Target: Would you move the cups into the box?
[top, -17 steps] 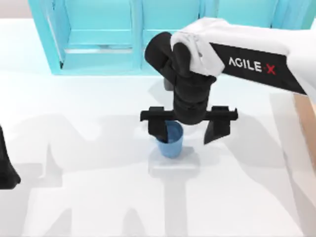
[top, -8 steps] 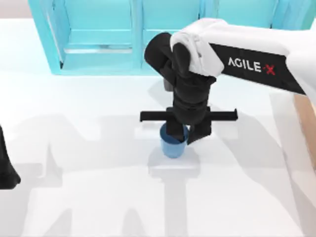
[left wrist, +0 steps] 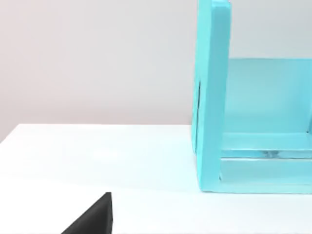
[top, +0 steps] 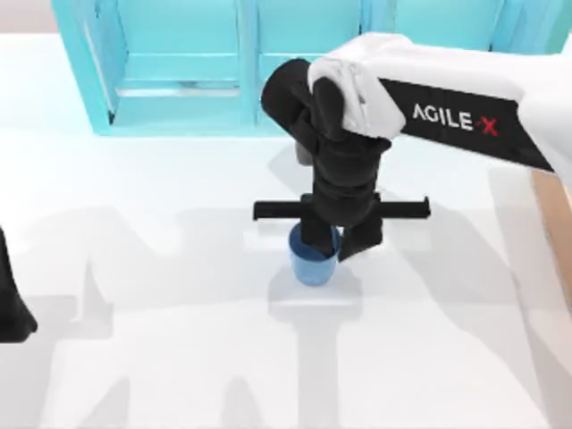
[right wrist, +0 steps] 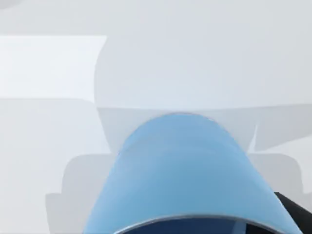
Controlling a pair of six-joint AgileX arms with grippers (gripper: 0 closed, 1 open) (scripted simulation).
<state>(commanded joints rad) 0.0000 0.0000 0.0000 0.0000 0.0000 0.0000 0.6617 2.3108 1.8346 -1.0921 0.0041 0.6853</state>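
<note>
A plain blue tapered cup (top: 312,266) stands at the middle of the white table, close to the camera in the right wrist view (right wrist: 185,170). My right gripper (top: 338,243) reaches down from above and is shut on the cup's rim, one finger inside it and one outside. A dark fingertip (right wrist: 294,210) shows beside the cup wall. A tan strip of the box (top: 558,223) shows at the table's right edge, partly under my right arm. My left arm (top: 11,308) is parked at the left edge.
A big turquoise shelf unit (top: 241,63) runs along the back of the table, just behind my right arm, and its side panel (left wrist: 212,97) is in the left wrist view. White table surface (top: 161,357) lies in front and to the left.
One second ago the right gripper's fingers stood wide apart around the cup; they have closed onto its rim. Since half a second ago almost nothing has moved.
</note>
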